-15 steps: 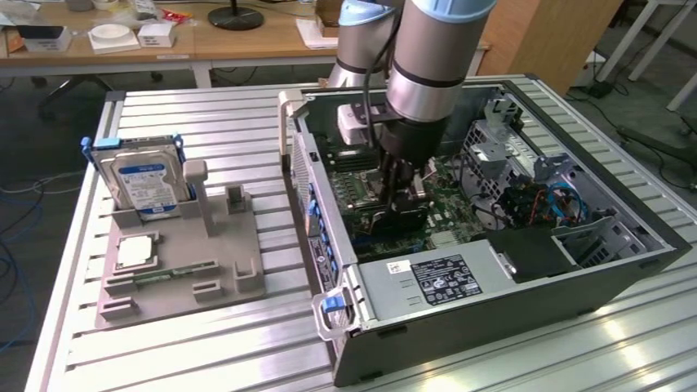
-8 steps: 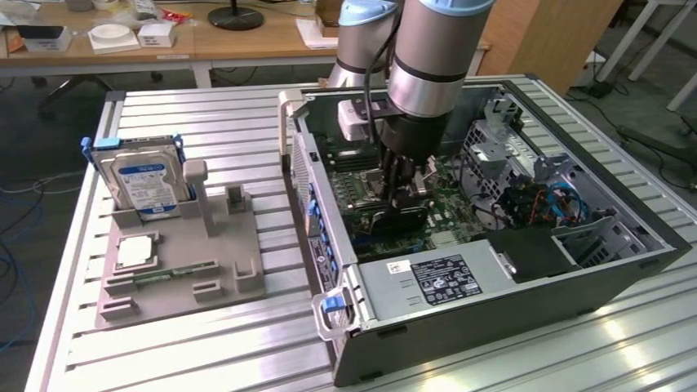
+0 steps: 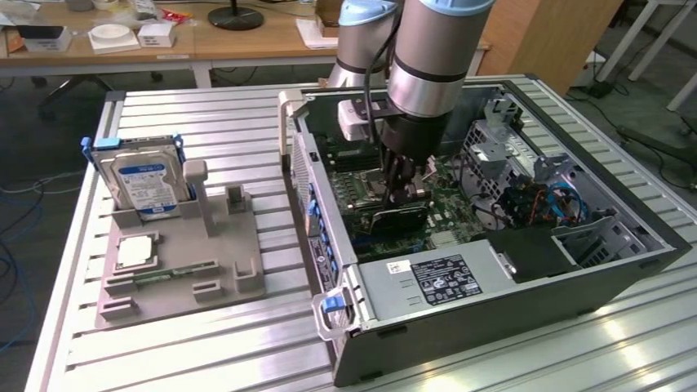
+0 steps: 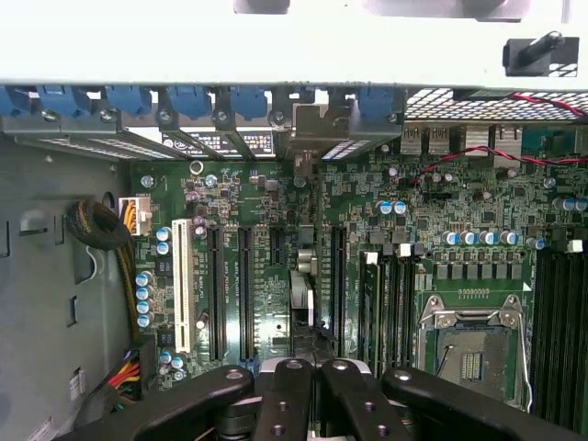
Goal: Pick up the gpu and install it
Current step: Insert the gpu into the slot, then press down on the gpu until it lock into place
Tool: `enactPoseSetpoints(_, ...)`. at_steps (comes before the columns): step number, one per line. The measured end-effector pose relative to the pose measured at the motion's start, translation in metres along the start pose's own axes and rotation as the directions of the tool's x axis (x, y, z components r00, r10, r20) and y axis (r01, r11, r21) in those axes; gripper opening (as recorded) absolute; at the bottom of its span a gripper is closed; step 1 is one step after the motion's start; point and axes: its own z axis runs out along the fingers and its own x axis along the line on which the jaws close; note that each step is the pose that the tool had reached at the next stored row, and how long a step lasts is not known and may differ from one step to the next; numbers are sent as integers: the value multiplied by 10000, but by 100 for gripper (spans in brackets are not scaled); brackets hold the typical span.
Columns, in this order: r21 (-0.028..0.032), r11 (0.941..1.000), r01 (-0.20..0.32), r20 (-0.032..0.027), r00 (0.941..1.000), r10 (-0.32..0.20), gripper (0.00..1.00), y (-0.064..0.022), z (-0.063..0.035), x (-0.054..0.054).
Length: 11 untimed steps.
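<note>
**Wrist view: gripper clamped on the gpu over the motherboard**

Wrist view shows the gripper (image 4: 310, 381) with its black fingers (image 4: 285, 395) drawn together, pinching the thin top edge of the gpu (image 4: 301, 299), which stands on edge among the motherboard's (image 4: 459, 266) expansion slots, its metal bracket toward the case's rear wall. In the exterior view the arm reaches down into the open computer case (image 3: 610, 269), holding the card near the middle of the board. A hard drive (image 3: 147, 184) stands in the grey fixture (image 3: 218, 269) beside the case.
</note>
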Motion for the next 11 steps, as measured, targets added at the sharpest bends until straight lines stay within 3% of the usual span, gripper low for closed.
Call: enactPoseSetpoints(11, 0, 10000, 0, 1, 10000, 0, 10, 0, 0, 0)
